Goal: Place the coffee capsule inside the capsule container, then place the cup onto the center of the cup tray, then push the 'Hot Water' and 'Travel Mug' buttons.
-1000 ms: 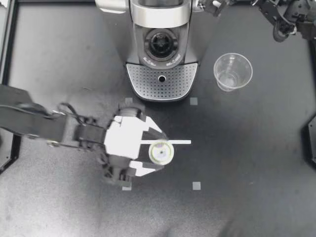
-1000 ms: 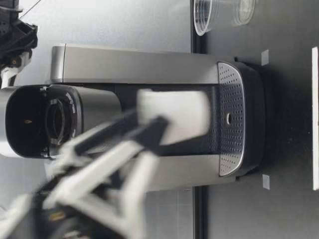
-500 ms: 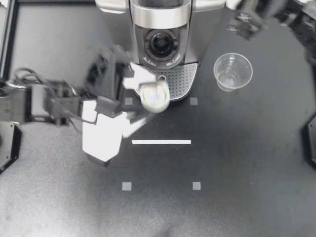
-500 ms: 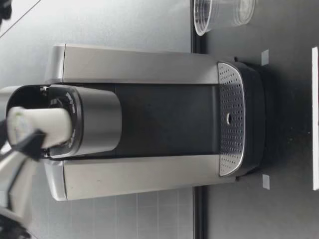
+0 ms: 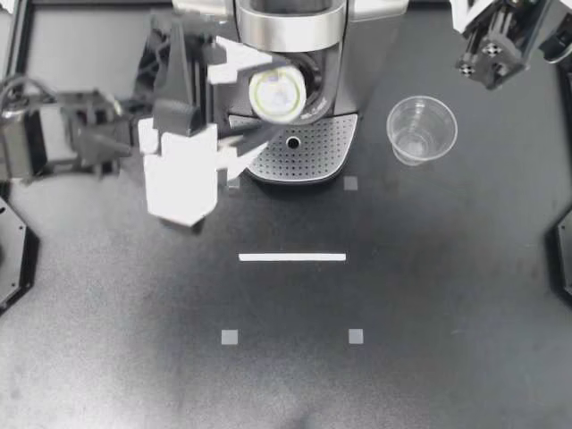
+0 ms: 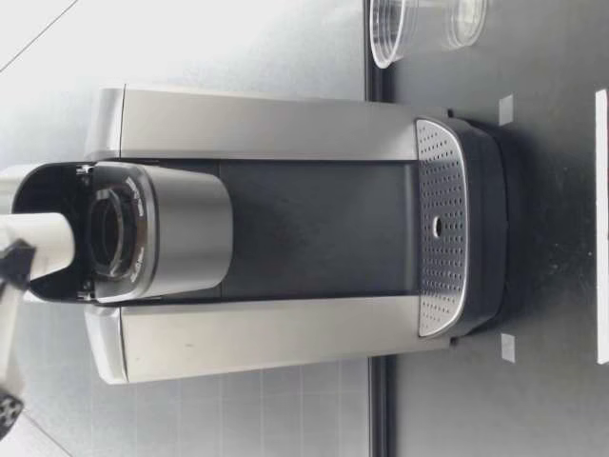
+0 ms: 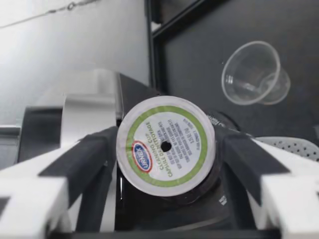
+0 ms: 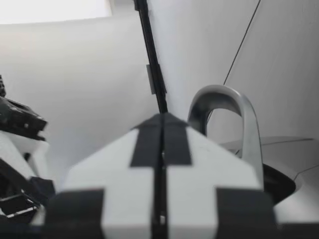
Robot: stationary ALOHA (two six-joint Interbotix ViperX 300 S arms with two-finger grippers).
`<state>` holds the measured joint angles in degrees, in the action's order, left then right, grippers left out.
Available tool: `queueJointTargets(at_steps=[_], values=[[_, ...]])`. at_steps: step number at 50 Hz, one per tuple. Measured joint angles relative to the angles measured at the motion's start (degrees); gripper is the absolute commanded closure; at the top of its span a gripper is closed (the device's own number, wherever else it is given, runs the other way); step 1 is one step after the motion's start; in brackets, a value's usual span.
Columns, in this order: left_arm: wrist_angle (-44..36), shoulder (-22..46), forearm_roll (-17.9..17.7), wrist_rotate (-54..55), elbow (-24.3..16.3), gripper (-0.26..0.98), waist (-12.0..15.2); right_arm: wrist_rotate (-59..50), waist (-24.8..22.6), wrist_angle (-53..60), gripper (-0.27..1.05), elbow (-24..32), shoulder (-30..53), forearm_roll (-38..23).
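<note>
My left gripper (image 5: 270,96) is shut on the coffee capsule (image 5: 278,92), a white pod with a green-ringed lid. It holds the pod just over the left rim of the open capsule container (image 5: 308,79) on top of the coffee machine. In the left wrist view the capsule (image 7: 166,146) sits lid-up between both dark fingers (image 7: 84,159), with the container below it. In the low view the capsule (image 6: 40,257) hangs above the container (image 6: 112,233). The clear plastic cup (image 5: 421,129) stands upright right of the perforated cup tray (image 5: 326,152). My right gripper (image 5: 487,55) hovers shut at the back right.
The silver coffee machine (image 5: 290,27) fills the back centre, with its curved handle (image 8: 224,107) near my right gripper. A white tape line (image 5: 292,257) and small square markers (image 5: 356,336) lie on the black table in front of the machine.
My left gripper has lifted the capsule from the tape line and carried it back to the machine's open container. My right arm has shifted about at the back right, still shut.
</note>
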<state>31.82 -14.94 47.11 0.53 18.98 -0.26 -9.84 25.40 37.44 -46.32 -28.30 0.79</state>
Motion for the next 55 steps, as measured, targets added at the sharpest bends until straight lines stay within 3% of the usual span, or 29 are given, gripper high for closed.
queueJointTargets(at_steps=[55], values=[[-0.6,2.7,0.2,0.4,0.6,0.20,1.8,-0.3,0.0,1.5,0.70,-0.8,-0.2,0.0]])
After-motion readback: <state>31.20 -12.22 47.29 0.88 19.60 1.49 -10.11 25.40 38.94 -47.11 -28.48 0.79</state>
